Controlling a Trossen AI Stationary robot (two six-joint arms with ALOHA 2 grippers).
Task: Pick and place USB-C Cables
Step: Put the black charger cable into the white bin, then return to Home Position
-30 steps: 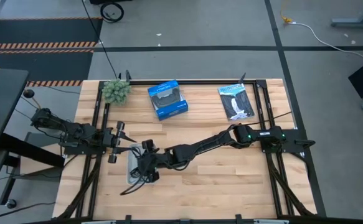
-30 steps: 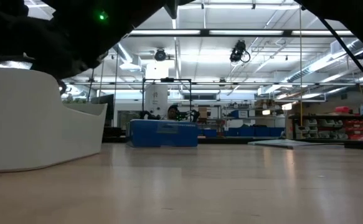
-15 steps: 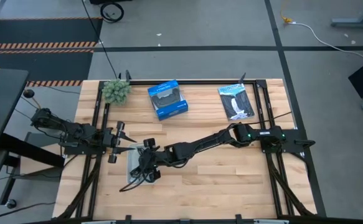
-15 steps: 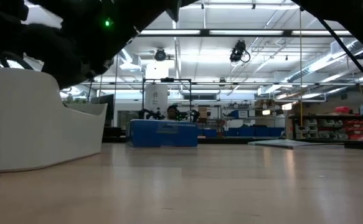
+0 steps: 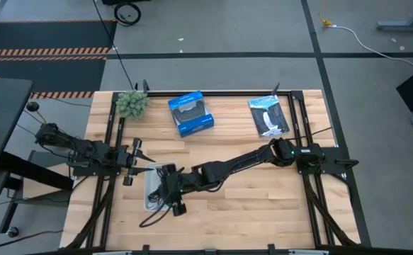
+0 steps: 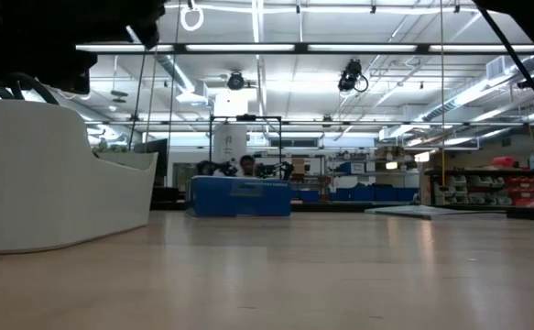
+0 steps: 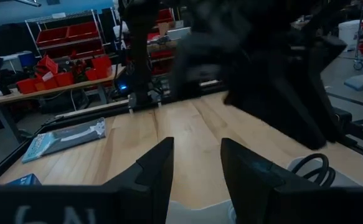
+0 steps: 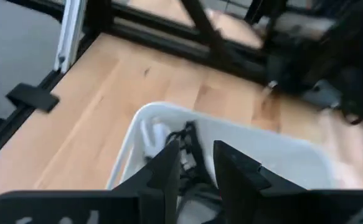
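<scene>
Bare tabletop (image 5: 263,205) right of the white tray (image 5: 151,185); right arm (image 5: 234,165) stretched across mid-table.

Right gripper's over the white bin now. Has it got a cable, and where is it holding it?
It cannot be told. The right gripper sits over the white bin with cables just beyond its fingers, but no grasp is visible. The left gripper holds nothing.
</scene>
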